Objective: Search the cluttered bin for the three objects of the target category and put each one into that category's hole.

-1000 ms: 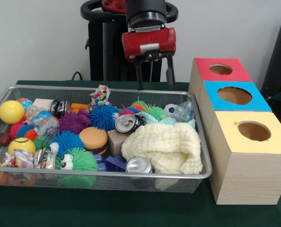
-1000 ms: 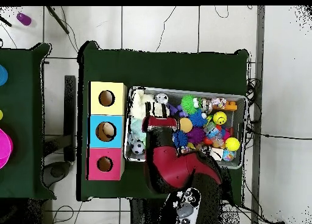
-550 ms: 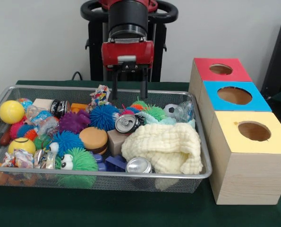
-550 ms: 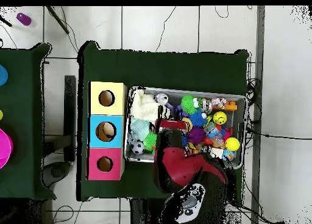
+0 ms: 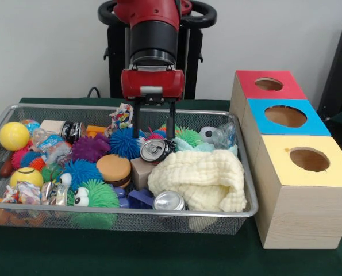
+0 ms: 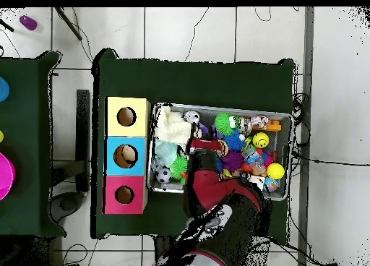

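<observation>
Front view shows your tool (image 5: 154,137) spread wide, its prongs straddling the soda can (image 5: 154,150) mid-bin (image 5: 248,190). You look to be at the grasp step: lower and close. Blue spiky ball (image 5: 126,141) crowds one prong; cream cloth (image 5: 198,179) lies just beside. Three holed boxes (image 5: 285,138) stand on the desk alongside.
</observation>
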Controlling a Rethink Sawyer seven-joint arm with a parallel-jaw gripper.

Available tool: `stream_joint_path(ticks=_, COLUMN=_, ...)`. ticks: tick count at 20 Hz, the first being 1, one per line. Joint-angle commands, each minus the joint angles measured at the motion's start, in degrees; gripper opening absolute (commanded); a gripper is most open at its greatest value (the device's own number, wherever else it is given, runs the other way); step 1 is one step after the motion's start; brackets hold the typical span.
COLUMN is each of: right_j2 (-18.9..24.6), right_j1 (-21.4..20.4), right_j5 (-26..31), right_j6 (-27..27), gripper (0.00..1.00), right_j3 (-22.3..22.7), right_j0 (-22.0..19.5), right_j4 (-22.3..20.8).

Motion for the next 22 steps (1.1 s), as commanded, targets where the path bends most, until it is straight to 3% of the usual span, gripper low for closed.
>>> stream_joint_path(ticks=1, right_j2=-0.19, right_j1=-5.60, right_j5=13.13, right_j6=-3.33, gripper=1.00, right_j3=-2.42, right_j0=5.41, right_j4=-11.56)
stream_joint_path(ticks=2, right_j2=-1.25, right_j1=-9.78, right_j5=19.30, right_j6=-3.62, gripper=1.00, right_j3=-1.64, right_j0=8.20, right_j4=-14.55)
stream_joint_path(ticks=3, right_j2=-1.34, right_j1=-11.69, right_j5=18.64, right_j6=-2.05, gripper=1.00, right_j3=-0.93, right_j0=9.10, right_j4=-15.61)
stream_joint_path(ticks=4, right_j2=1.46, right_j1=-15.55, right_j5=17.31, right_j6=3.80, gripper=1.00, right_j3=1.54, right_j0=7.85, right_j4=-15.81)
stream_joint_path(ticks=5, right_j2=5.02, right_j1=-18.21, right_j5=23.54, right_j6=5.58, gripper=1.00, right_j3=1.78, right_j0=7.55, right_j4=-21.77)
stream_joint_path(ticks=6, right_j2=16.26, right_j1=-24.47, right_j5=34.15, right_j6=6.33, gripper=1.00, right_j3=5.72, right_j0=2.23, right_j4=-28.74)
stream_joint_path(ticks=8, right_j2=19.16, right_j1=-27.17, right_j5=36.36, right_j6=4.70, gripper=1.00, right_j3=7.68, right_j0=0.28, right_j4=-26.16)
stream_joint_path(ticks=11, right_j2=20.75, right_j1=-26.07, right_j5=35.44, right_j6=3.77, gripper=1.00, right_j3=7.42, right_j0=-1.75, right_j4=-23.97)
stream_joint_path(ticks=14, right_j2=17.53, right_j1=-22.60, right_j5=32.33, right_j6=3.05, gripper=1.00, right_j3=5.73, right_j0=-0.15, right_j4=-21.14)
stream_joint_path(ticks=17, right_j2=8.17, right_j1=-15.72, right_j5=24.20, right_j6=1.06, gripper=1.00, right_j3=3.33, right_j0=5.06, right_j4=-14.12)
stream_joint_path(ticks=22, right_j2=5.04, right_j1=-9.17, right_j5=15.01, right_j6=-2.49, gripper=1.00, right_j3=2.29, right_j0=5.10, right_j4=-7.59)
